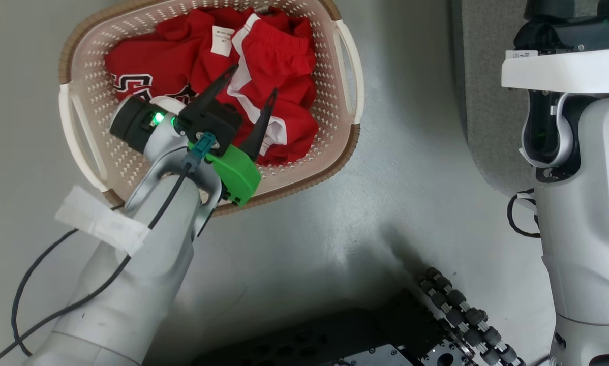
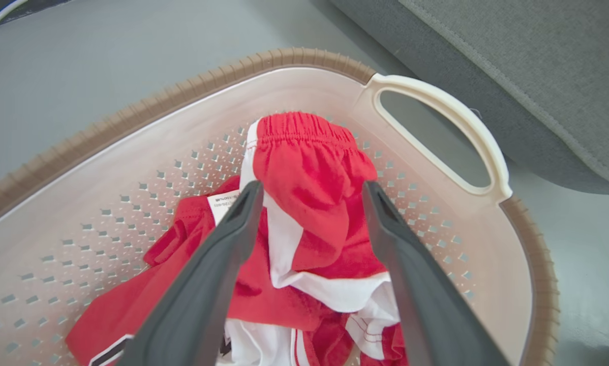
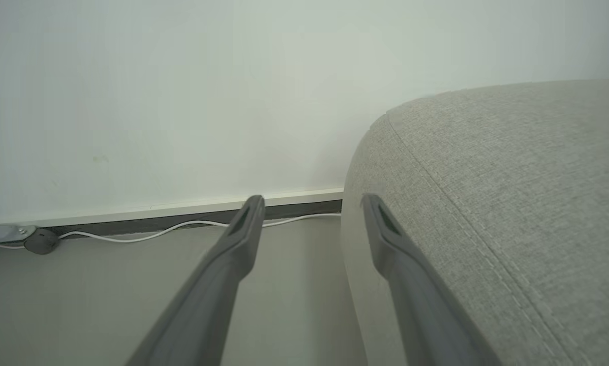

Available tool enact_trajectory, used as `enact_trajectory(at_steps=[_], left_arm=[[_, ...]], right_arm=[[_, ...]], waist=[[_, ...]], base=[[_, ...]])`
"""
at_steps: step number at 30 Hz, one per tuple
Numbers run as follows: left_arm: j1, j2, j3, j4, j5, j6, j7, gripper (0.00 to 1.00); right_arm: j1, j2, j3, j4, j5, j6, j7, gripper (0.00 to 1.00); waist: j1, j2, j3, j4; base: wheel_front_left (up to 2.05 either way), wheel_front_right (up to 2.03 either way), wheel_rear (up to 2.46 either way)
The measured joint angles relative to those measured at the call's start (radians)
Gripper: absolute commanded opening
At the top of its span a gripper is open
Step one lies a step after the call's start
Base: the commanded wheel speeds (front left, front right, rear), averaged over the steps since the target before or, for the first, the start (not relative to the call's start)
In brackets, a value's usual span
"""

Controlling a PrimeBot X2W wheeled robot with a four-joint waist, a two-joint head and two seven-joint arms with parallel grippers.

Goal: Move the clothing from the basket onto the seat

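In the head view the basket [image 1: 304, 180] stands on the grey floor [image 1: 345, 229], and all the clothing [image 1: 279, 61] lies inside it: a crumpled red heap with white panels, black-and-white lettering at its left side and a white tag [image 1: 222, 40] near the top. The left claw [image 1: 253, 80] reaches over the basket's near rim with its two dark fingers spread wide above the heap, gripping nothing. A corner of the seat [image 1: 487, 101] shows at the upper right, well apart from the basket, with no clothing on it, and the pale right arm [image 1: 584, 203] stands at the right edge. In the left wrist view the left claw [image 2: 312, 188] is fully parted, its fingers either side of a red piece with an elastic waistband and a white stripe; whether the tips touch the fabric cannot be told. The clothing [image 2: 304, 152] covers the middle of the basket's perforated floor, the basket's [image 2: 131, 109] brown rim curves round it, and one cream handle [image 2: 436, 107] faces the seat [image 2: 513, 61], which stands just beyond on the floor. In the right wrist view the right claw [image 3: 312, 201] is also wide open and empty, held in the air beside the seat's [image 3: 513, 178] rounded, stitched corner. Behind it are a pale wall [image 3: 157, 101] and a white cable [image 3: 157, 231] along the skirting.
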Motion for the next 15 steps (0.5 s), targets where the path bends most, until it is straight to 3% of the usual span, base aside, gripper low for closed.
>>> enact_trajectory(at_steps=[15], left_arm=[[-0.097, 0.000, -0.013, 0.090, -0.026, 0.000, -0.005, 1.00]], right_arm=[[-0.027, 0.002, 0.027, 0.005, 0.022, 0.007, 0.000, 1.00]], waist=[[0.0000, 0.0000, 0.049, -0.056]], base=[[0.00, 0.00, 0.00]])
